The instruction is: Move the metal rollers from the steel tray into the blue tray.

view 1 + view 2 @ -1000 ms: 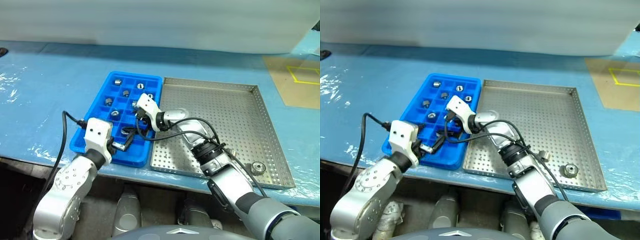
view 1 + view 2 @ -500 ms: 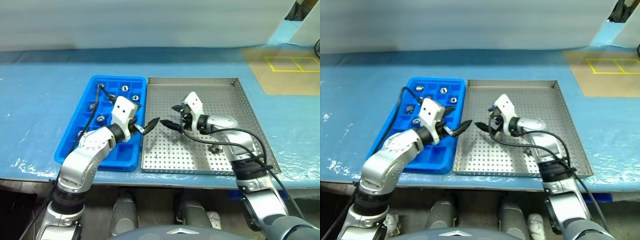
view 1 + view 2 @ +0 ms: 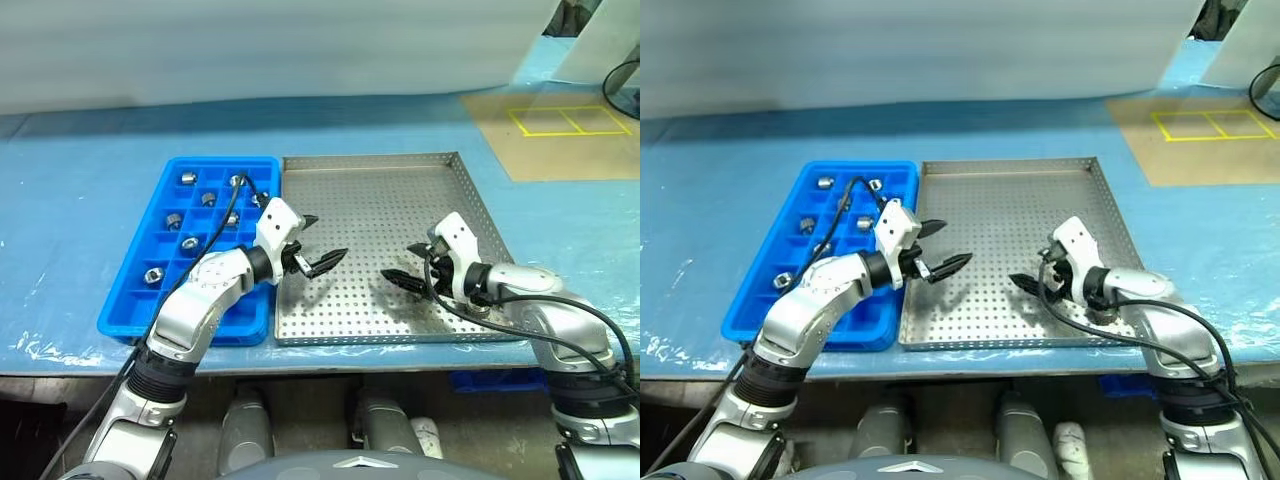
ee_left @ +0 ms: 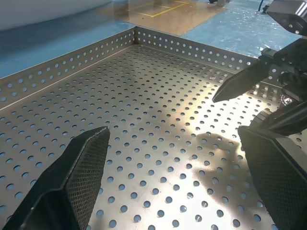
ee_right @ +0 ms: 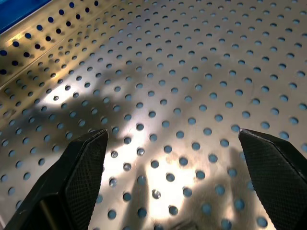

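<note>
Left eye view: both arms reach over the steel tray (image 3: pixel 375 190), which lies touching the blue tray (image 3: pixel 130 300) along one long side.
Left gripper (image 3: pixel 318 243): jaws spread wide with nothing between them, held above the steel tray's perforated floor close to the edge shared with the blue tray, tips aimed across toward the other gripper.
Right gripper (image 3: pixel 405 265): fingers released and empty, low over the steel tray near its near-right part, tips aimed back toward the left gripper; the two grippers face each other with a bare stretch of tray floor between them.
Metal rollers (image 3: pixel 190 243): several sit singly in cells of the blue tray, behind and outboard of the left gripper, well away from the right gripper.
Roller by right gripper: a small shiny piece (image 3: pixel 478 309) shows just behind the right gripper's wrist on the steel tray; whether it is a roller I cannot tell.
Left wrist view: own two fingers (image 4: pixel 67 182) apart over the holed floor, right gripper's black tips ahead.
</note>
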Action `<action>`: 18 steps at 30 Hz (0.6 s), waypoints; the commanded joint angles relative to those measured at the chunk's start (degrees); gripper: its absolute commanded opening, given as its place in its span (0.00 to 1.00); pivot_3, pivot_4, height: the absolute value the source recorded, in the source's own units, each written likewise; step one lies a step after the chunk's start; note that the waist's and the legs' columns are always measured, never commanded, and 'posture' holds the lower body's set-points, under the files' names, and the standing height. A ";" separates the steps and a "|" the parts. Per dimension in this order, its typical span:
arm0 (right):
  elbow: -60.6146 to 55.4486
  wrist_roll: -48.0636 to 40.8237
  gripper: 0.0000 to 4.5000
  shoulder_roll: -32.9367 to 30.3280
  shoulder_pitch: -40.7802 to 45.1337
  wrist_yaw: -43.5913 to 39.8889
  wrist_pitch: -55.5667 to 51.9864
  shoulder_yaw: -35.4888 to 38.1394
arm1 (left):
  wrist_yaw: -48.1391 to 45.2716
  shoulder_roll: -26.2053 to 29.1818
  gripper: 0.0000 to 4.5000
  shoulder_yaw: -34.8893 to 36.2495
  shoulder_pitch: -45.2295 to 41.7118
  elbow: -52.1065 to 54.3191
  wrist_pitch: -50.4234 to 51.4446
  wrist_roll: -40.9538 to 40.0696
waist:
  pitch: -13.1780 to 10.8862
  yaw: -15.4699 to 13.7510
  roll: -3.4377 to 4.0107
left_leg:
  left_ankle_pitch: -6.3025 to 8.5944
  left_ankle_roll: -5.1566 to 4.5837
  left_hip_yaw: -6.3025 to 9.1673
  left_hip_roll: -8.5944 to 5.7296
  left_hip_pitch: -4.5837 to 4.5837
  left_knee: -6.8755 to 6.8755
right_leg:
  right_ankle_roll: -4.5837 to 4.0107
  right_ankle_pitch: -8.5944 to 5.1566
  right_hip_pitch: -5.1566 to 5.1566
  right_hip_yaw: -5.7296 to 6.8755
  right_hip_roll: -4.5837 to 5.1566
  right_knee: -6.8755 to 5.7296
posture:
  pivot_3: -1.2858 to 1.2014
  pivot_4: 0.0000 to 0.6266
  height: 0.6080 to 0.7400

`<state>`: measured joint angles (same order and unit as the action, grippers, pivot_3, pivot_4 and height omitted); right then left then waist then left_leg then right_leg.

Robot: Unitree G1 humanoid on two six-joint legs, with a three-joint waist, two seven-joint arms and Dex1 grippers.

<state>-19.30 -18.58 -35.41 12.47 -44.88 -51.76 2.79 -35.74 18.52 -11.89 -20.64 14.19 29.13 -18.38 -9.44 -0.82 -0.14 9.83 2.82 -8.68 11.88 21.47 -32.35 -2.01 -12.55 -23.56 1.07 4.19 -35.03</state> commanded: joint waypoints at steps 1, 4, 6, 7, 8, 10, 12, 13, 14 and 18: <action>-3.17 -2.03 0.99 -2.44 -1.11 0.01 -1.20 2.05 | -1.44 0.04 1.00 -0.80 -1.13 0.14 -2.47 0.98 | 0.00 0.20 0.00 | 0.04 -0.07 0.00 0.00 -0.07 0.00 | 0.00 0.00 0.07 0.00 0.00 0.02 | 0.41 0.24 1.00; -2.15 -1.35 0.99 -3.64 -1.95 1.23 -1.18 1.37 | -1.83 -0.15 1.00 -0.96 -1.44 -0.29 -2.79 1.31 | 0.00 0.19 0.01 | 0.08 -0.12 -0.01 0.01 -0.26 0.02 | 0.00 -0.01 0.29 0.00 0.00 0.12 | 0.41 0.24 1.00; -1.68 -1.34 0.99 -4.11 -2.45 1.56 -1.33 0.95 | -1.91 -0.32 1.00 -0.84 -1.88 -0.64 -2.66 1.22 | 0.00 0.15 0.01 | 0.09 -0.13 -0.02 0.00 -0.23 0.02 | 0.00 -0.01 0.29 0.00 0.00 0.15 | 0.41 0.24 1.00; -1.61 -1.25 0.99 -4.54 -2.83 1.47 -1.25 0.43 | -1.94 -0.36 1.00 -0.83 -1.95 -0.71 -2.59 1.18 | 0.00 0.15 0.01 | 0.09 -0.14 -0.02 0.00 -0.22 0.02 | 0.00 -0.01 0.29 0.00 0.00 0.17 | 0.41 0.24 1.00; -1.53 -1.23 0.99 -4.82 -3.14 1.43 -1.25 -0.02 | -1.94 -0.36 1.00 -0.89 -1.78 -0.56 -2.58 1.17 | 0.00 0.15 0.01 | 0.10 -0.16 -0.02 -0.01 -0.22 0.02 | 0.00 -0.01 0.29 0.00 0.01 0.18 | 0.41 0.24 1.00; -1.20 -0.84 0.99 -5.34 -3.63 1.73 -1.33 -0.81 | -1.95 -0.13 1.00 -1.04 -1.25 0.15 -2.42 1.13 | 0.00 0.14 0.01 | 0.11 -0.17 -0.03 0.00 -0.21 0.03 | 0.01 -0.01 0.29 0.00 0.00 0.22 | 0.41 0.24 1.00; -0.67 -0.47 0.99 -6.11 -4.09 2.04 -1.73 -1.32 | -2.16 0.33 1.00 -0.96 -0.70 1.11 -1.50 0.65 | 0.00 0.15 0.01 | 0.12 -0.19 -0.03 0.00 -0.20 0.05 | 0.01 -0.01 0.29 0.01 0.00 0.26 | 0.41 0.24 1.00; -0.47 -0.44 0.99 -6.52 -4.30 2.04 -1.90 -1.47 | -2.42 0.67 1.00 -0.99 -0.50 1.59 -0.73 0.29 | 0.00 0.15 0.01 | 0.12 -0.20 -0.03 0.00 -0.20 0.05 | 0.01 -0.01 0.29 0.01 0.00 0.27 | 0.41 0.24 1.00; -0.24 -0.53 0.99 -6.83 -4.41 1.96 -1.94 -1.48 | -2.77 1.00 1.00 -1.06 -0.28 2.18 -0.11 -0.07 | 0.00 0.16 0.01 | 0.14 -0.22 -0.04 0.00 -0.19 0.05 | 0.01 -0.01 0.29 0.00 0.01 0.27 | 0.41 0.24 1.00; 0.47 -0.67 0.99 -7.80 -4.55 1.77 -1.78 -2.06 | -5.01 2.47 1.00 -1.72 0.36 3.99 1.66 -1.14 | 0.01 0.13 0.03 | 0.15 -0.23 -0.05 0.00 -0.21 0.05 | 0.01 -0.01 0.30 0.00 0.01 0.27 | 0.41 0.24 1.00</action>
<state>-18.67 -19.20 -42.43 8.04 -42.94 -53.71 0.94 -39.25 20.20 -13.32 -20.09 14.98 30.32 -18.31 -9.44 -0.68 -0.11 9.98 2.60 -8.73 11.88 21.26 -32.31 -2.00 -12.56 -23.26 1.08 4.20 -34.77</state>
